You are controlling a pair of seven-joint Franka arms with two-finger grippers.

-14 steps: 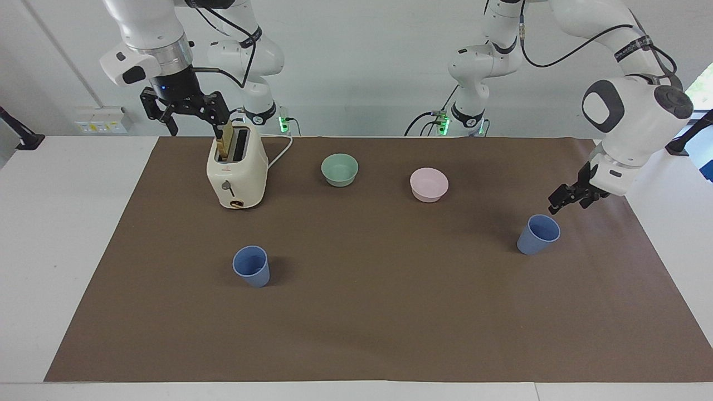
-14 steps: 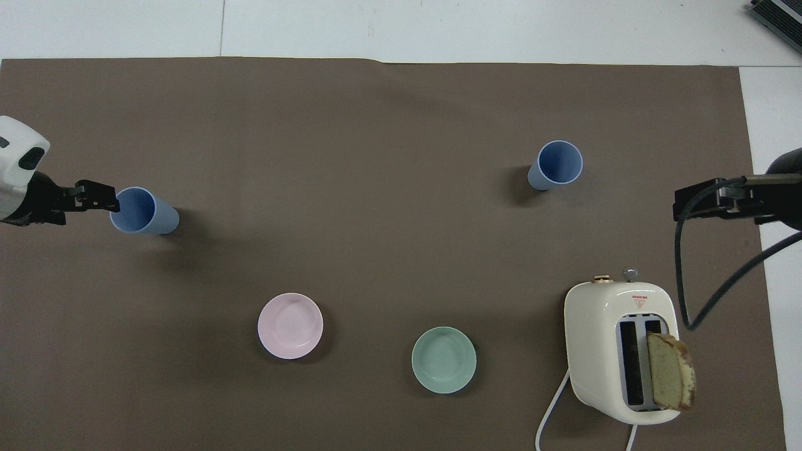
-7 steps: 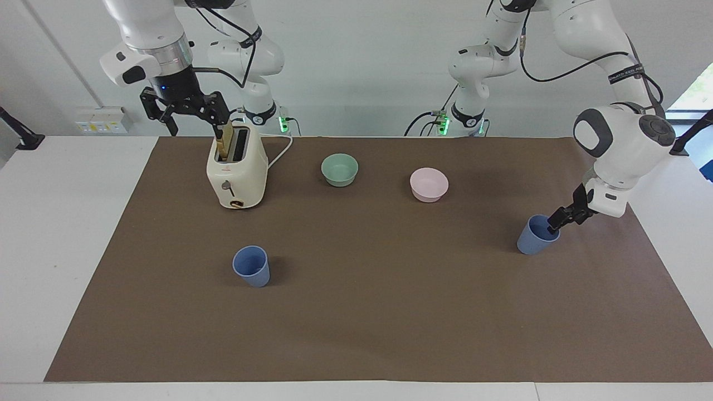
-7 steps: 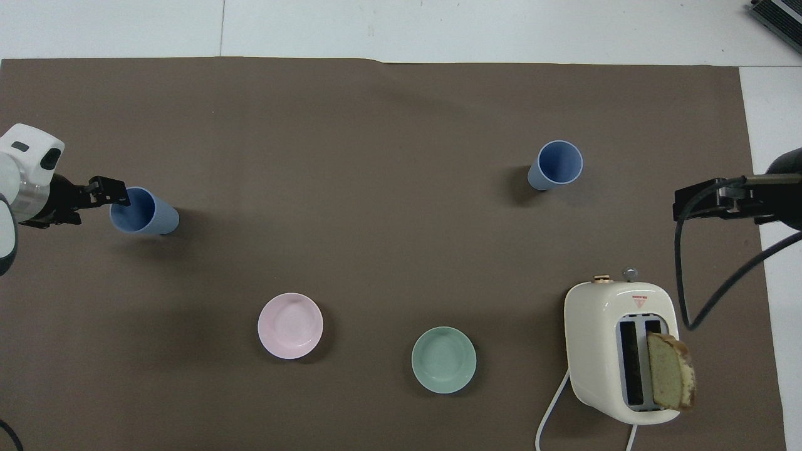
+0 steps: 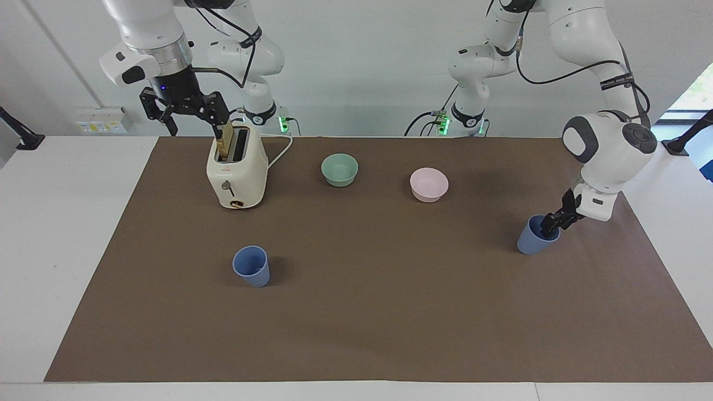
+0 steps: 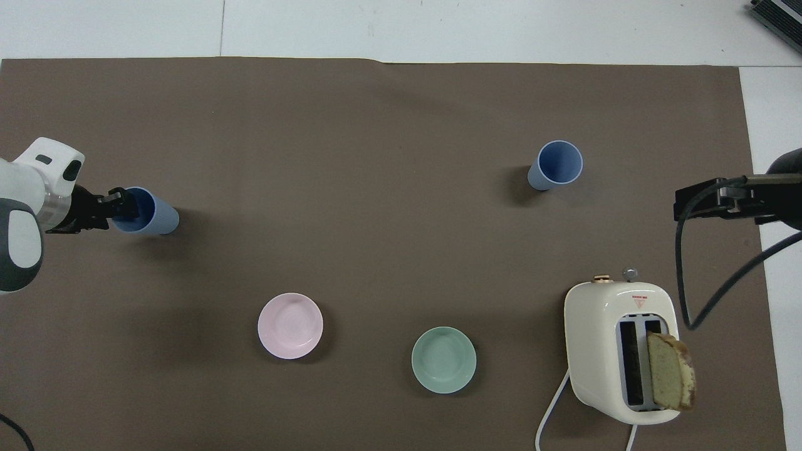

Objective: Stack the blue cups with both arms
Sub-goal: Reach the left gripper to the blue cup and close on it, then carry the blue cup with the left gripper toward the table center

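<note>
Fingertips of the left gripper (image 5: 551, 224) dip inside a matte, tapered blue cup (image 5: 533, 238), grip unclear; right gripper (image 5: 186, 111) waits open.

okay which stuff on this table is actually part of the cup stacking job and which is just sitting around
Part of the job:
- matte blue plastic cup with the left gripper at its rim
- matching blue cup standing free
- right gripper, waiting off to the side of the toaster

Just lying about:
- cream toaster with bread slice
- green bowl
- pink bowl

A cream toaster (image 5: 237, 174) holding a bread slice (image 6: 671, 371) stands on the brown mat (image 5: 367, 312), beside a green bowl (image 5: 340, 169) and a pink bowl (image 5: 429, 184)
</note>
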